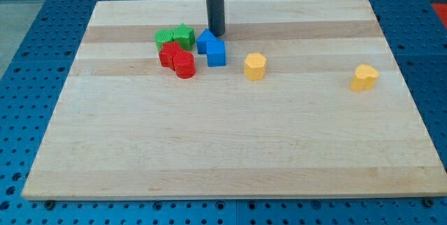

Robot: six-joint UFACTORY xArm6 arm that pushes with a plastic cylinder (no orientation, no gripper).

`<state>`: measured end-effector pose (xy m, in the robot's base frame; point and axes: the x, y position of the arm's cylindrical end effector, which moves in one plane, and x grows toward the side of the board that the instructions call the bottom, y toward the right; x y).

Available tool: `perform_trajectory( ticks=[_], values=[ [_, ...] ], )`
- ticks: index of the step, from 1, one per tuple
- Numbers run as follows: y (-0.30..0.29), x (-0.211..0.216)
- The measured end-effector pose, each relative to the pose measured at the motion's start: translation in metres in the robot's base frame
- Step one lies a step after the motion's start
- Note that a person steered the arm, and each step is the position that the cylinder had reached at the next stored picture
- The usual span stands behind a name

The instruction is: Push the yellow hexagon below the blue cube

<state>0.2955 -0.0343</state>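
No text, label, brand, number or sign can be read anywhere in the camera view. The wooden board (pixel 230 148) is marked only by its grain, and the blocks are shown with plain coloured faces. Nothing is printed on the rod, and the blue perforated surface (pixel 28 78) around the board is left unmarked.
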Motion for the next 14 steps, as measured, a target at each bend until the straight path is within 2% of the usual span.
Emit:
perform_trajectory(
  ticks=[7, 9, 10, 12, 14],
  values=[
    [-0.003, 0.006],
    [0.047, 0.010],
    [0.082, 0.033],
    [0.089, 0.106],
    [0.052, 0.112]
  ],
)
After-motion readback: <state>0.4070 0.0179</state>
